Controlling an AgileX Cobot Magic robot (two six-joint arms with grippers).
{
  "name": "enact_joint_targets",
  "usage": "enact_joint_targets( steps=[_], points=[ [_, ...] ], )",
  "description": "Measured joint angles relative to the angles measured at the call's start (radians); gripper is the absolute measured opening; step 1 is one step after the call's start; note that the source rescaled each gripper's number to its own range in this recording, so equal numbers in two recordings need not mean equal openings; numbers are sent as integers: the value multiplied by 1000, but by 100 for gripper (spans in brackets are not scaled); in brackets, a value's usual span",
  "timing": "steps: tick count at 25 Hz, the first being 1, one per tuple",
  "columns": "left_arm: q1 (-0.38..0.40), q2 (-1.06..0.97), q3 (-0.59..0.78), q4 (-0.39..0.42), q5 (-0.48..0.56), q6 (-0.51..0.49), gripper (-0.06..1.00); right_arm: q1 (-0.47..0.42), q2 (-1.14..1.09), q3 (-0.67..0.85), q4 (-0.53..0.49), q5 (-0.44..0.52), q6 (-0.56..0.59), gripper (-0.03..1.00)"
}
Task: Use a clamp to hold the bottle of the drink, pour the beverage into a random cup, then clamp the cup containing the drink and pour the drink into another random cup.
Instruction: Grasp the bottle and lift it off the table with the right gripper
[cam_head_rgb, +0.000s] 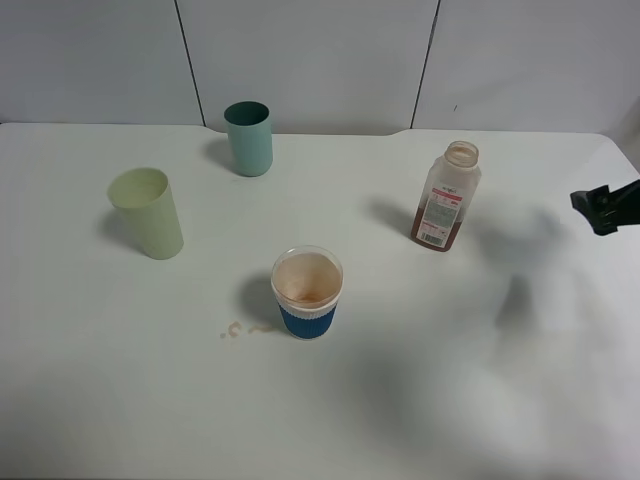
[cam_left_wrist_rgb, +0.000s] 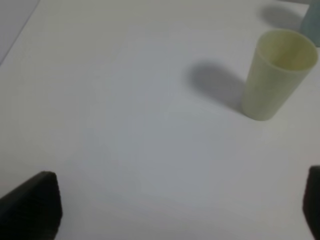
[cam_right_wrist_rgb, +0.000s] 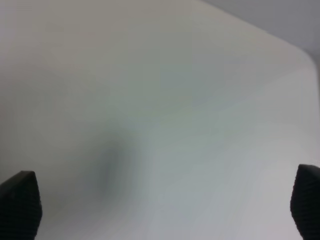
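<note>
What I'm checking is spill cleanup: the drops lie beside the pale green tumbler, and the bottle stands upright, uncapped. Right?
Not quite. The drops lie beside the blue-sleeved cup, not the pale green tumbler, as the exterior high view shows. The bottle does stand upright and uncapped.

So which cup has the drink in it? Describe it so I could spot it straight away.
On the white table, find the short cup near the middle, closest to the front. It alone has a ribbed blue sleeve under a white rim, with brown liquid inside; the pale green tumbler and teal cup behind it to the left are plain.
</note>
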Motion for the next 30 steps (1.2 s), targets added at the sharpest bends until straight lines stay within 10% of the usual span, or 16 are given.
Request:
enact_joint_targets(
  steps=[30],
  points=[
    [0,0,0,0,0,0,90,275,304,-216,-384,-40,278,100]
  ],
)
